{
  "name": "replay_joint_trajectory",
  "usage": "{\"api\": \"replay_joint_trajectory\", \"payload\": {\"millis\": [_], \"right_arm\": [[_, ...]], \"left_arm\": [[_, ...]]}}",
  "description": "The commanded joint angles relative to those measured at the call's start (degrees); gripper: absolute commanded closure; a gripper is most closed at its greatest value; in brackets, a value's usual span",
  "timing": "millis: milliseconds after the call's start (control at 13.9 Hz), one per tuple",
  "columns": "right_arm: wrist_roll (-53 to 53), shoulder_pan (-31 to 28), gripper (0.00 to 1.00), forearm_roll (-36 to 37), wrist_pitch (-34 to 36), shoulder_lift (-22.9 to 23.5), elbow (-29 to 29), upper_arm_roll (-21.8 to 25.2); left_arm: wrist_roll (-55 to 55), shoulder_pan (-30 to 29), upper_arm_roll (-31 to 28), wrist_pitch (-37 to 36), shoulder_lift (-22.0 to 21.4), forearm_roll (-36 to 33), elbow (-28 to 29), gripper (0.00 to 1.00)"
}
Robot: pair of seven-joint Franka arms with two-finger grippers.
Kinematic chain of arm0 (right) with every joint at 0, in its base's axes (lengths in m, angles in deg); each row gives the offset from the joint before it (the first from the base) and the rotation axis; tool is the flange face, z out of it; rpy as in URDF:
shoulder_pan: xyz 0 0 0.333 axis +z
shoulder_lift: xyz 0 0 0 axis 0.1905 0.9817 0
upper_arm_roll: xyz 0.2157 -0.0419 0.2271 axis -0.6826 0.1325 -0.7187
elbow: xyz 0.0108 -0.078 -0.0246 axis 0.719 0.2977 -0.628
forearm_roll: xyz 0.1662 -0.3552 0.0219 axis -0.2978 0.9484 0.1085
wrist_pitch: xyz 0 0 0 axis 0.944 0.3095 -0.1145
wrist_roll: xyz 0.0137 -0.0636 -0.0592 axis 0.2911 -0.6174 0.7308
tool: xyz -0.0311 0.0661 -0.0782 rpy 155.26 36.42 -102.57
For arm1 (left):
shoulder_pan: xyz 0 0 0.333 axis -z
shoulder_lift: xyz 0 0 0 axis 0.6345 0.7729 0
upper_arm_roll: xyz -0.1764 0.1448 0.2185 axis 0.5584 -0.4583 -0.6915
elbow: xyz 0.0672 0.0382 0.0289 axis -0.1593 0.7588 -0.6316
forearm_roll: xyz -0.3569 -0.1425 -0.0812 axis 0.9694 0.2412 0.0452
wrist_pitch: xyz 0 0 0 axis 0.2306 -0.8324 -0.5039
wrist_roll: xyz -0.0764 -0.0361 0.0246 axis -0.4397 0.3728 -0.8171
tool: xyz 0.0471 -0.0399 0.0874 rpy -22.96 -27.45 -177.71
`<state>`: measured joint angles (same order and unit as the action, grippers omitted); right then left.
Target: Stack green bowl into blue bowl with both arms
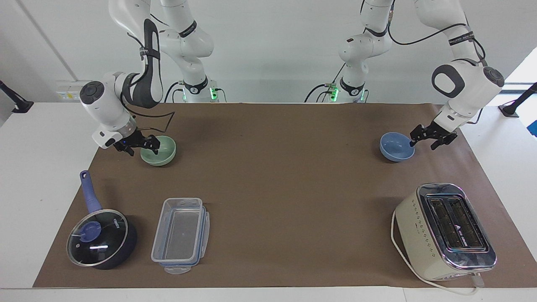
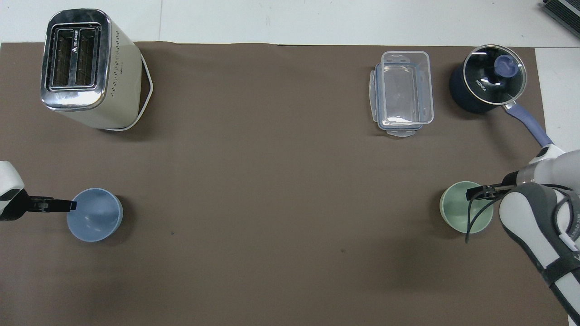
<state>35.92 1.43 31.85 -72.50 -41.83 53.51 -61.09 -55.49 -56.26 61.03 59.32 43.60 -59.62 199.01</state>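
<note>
Nearer to the robots than the cream, chrome-topped toaster (image 1: 444, 230): small matte periwinkle-blue bowl (image 1: 394, 149), with left gripper (image 1: 424, 141) spread wide at its rim, empty, probably to pinch it. Well apart toward the right arm's end: small matte sage-green bowl (image 1: 161, 153), right gripper (image 1: 140, 145) at its rim; wide open, not gripping.
</note>
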Motion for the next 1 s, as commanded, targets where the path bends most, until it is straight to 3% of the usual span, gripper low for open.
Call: {"api": "replay_joint_trajectory", "payload": {"millis": [0,215,430,502,574,932], "right_arm": [[0.25,-0.03,0.0,0.46,-1.82,0.41,0.05,-0.33],[1.38,-0.46,0.0,0.46,-1.66,1.38,0.31,-0.33],[2.89,-2.66,0.0,0.46,-1.48,1.38,0.49,-0.33],[3.06,-2.66,0.0,0.46,-1.57,1.55,0.66,-0.33],[3.15,-2.84,0.0,0.46,-1.57,1.55,0.75,-0.33],[3.33,-3.45,0.0,-0.07,-1.65,1.47,1.27,-0.41]], "left_arm": [[-0.89,-0.43,0.55,2.06,1.07,1.37,0.77,0.31],[-0.62,-0.26,0.55,2.06,0.9,1.54,1.82,0.39],[-0.62,-0.69,0.55,1.89,1.51,3.12,2.18,0.69],[-0.71,-0.61,0.55,1.54,1.51,3.39,2.09,0.89],[-0.97,-0.87,0.55,0.75,1.51,3.48,1.92,1.0],[-1.15,0.62,0.98,-4.87,-1.29,3.74,-0.55,1.0]]}}
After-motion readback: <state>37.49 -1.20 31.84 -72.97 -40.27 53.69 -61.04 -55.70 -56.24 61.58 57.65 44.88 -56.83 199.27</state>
